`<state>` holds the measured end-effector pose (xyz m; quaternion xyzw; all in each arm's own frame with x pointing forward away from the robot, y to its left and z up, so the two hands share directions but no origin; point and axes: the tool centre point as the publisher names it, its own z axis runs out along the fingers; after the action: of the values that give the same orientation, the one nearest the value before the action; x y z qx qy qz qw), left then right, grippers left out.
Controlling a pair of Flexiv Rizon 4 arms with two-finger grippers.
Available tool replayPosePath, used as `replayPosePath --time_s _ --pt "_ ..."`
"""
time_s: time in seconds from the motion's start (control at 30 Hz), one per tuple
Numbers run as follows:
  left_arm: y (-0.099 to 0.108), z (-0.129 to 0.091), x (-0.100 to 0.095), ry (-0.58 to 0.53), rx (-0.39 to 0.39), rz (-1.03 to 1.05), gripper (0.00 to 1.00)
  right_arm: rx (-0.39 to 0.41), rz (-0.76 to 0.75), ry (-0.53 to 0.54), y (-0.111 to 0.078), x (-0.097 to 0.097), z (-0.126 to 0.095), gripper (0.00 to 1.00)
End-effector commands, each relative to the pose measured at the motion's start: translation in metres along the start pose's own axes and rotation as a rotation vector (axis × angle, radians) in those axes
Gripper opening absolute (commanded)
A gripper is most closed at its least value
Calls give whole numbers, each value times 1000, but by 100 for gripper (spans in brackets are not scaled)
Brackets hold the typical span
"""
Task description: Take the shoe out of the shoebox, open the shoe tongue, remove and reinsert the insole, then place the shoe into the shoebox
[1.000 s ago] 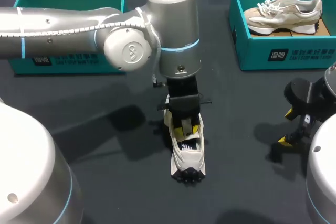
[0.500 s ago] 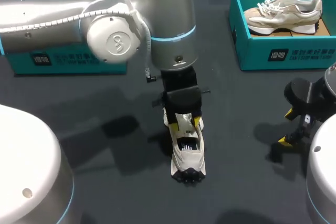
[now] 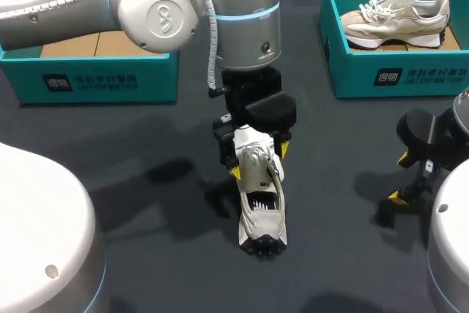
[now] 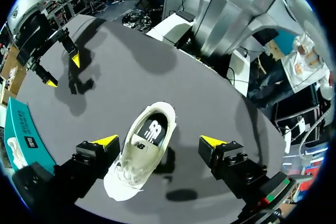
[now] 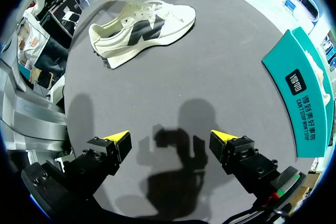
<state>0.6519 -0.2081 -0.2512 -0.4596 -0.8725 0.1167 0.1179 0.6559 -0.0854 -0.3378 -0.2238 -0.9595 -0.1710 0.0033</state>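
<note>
Hovering over the dark surface (image 3: 146,203) near its middle, the left tool (image 4: 160,140) is wide open, one yellow-tipped finger on each side of the white shoe (image 3: 261,207). Neither of them is gripping it. From the left wrist view, one finger sits just beside the shoe's flank and the other stands off with bare surface between. The shoe rests on its sole, the opening faces up, and you can see the dark insole (image 4: 152,129) with its white logo down inside. From the head view, the black-lugged end points toward the robot and the other end is tucked under the left tool.

Over on the right, the right tool (image 5: 170,136) hangs low by the surface's right edge, open too, nothing between its fingers but its own shadow. The shoe lies well ahead of it, side-on.

At the back left sits the left shoebox (image 3: 110,78), teal, with a brown cardboard floor showing, well apart from the shoe. At the back right is the right shoebox (image 3: 396,71), holding a second shoe (image 3: 396,16), beige and white.
</note>
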Motion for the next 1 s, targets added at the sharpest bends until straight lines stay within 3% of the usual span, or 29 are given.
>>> replayPosePath --time_s 0.03,0.13,0.23,0.27,0.6,0.7,1.0 --pt "-3 6 -3 8 22 -61 100 1 1 -2 0 1 0 100" --pt "-14 16 15 -90 19 -240 100 1 1 -2 0 1 0 100" --pt "-28 20 28 -178 -70 -483 100 1 1 -2 0 1 0 100" --pt "-29 17 30 -186 -132 -584 100 1 1 -2 0 1 0 100" --pt "-29 17 30 -186 -132 -584 100 1 1 -2 0 1 0 100" --pt "-29 31 28 -186 -93 -622 100 1 1 -2 0 1 0 100" --pt "-34 63 23 -177 -87 -686 100 1 1 -2 0 1 0 100"
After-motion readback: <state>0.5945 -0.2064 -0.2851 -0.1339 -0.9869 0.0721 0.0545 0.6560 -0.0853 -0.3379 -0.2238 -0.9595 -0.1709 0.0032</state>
